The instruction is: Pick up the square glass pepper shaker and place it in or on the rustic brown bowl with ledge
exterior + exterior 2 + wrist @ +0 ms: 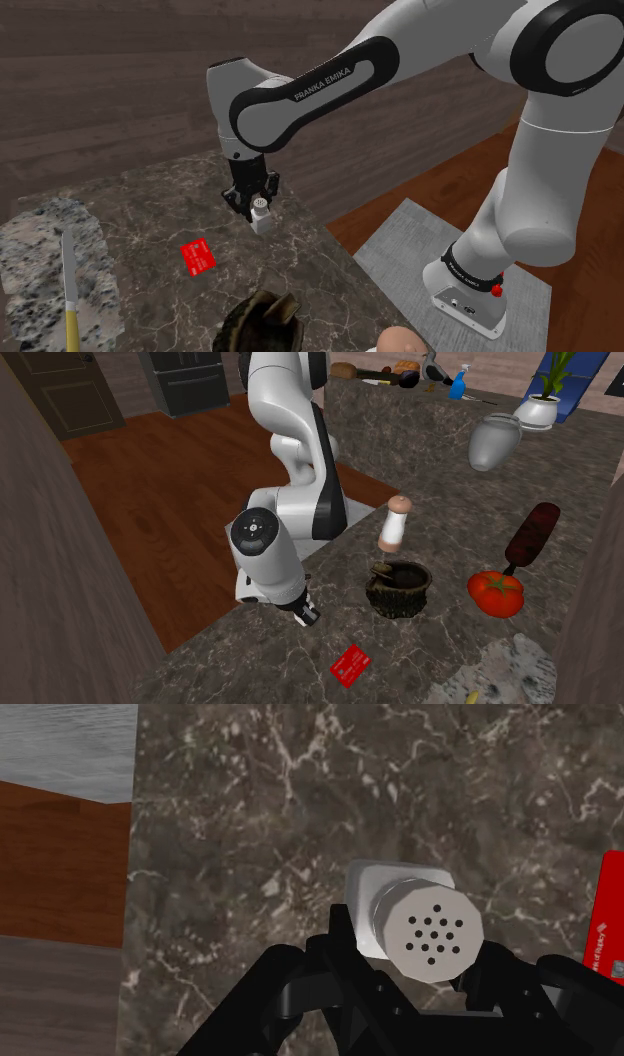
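Note:
A square clear shaker (415, 924) with a round perforated silver cap sits between my black fingers (343, 942), which clasp it on both sides. My gripper (254, 203) is shut on the shaker (262, 214) and holds it a little above the dark marble counter (150, 215), near the counter's edge by the arm's stand. The brown rustic bowl (262, 320) stands at the shoulder view's bottom middle, well below the gripper in that picture. In the second exterior view the gripper (304, 614) hangs to the left of the bowl (398, 588).
A red card (198, 257) lies on the counter to the left of gripper and bowl in the shoulder view. A knife (70, 290) rests on a speckled slab at the shoulder view's left. A pepper mill (394, 524), tomato (496, 592), dark bottle (530, 535) and grey vase (493, 442) stand beyond the bowl.

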Controlling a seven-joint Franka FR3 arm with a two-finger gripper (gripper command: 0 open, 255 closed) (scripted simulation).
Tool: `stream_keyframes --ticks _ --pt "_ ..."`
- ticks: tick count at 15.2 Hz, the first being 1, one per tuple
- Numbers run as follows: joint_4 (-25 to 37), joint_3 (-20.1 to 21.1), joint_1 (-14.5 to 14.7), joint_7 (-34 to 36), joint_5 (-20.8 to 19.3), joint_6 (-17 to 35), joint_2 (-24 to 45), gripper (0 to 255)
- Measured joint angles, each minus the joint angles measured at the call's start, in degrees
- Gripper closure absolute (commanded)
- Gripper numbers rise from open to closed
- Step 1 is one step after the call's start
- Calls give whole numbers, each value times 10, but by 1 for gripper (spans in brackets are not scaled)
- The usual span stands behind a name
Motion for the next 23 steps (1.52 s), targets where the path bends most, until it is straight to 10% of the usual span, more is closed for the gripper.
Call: stream_keyframes --ticks 23 --pt "72 6 -6 2 17 -128 -59 255"
